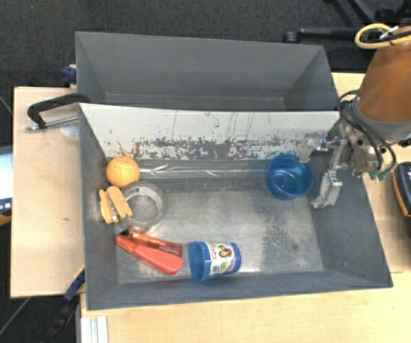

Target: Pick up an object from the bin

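Entry 1: round blue plastic cup [289, 176], lying just beside the gripper [325, 190], whose grip state cannot be told; probably stationed there because this cup is the nearest pick.

You are seeing a round blue cup [289, 176] sitting at two o'clock in the bin [191, 70], its open mouth showing.
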Controlling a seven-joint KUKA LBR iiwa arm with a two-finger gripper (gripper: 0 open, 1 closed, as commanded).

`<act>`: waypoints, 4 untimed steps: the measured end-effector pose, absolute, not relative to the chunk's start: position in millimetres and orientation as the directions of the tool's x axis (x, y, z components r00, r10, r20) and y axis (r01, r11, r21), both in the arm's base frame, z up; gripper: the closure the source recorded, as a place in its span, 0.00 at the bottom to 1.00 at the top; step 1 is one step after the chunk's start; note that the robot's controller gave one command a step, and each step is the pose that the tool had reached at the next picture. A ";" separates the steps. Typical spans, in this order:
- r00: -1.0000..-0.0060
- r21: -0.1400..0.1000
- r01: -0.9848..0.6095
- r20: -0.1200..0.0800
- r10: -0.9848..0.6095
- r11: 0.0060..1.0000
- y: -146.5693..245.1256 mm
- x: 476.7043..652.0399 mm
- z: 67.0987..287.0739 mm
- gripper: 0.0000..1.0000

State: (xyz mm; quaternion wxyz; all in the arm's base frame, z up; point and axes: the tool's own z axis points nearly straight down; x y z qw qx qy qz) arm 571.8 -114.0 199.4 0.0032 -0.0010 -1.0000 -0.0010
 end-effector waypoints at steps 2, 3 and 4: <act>-0.994 0.001 0.112 -0.002 0.112 0.994 -109.9 583.7 155.9 0.00; -0.992 0.002 0.122 0.004 0.122 0.993 -108.3 584.9 118.9 0.00; -0.971 0.003 0.241 -0.005 0.241 0.971 -100.9 585.2 130.2 0.00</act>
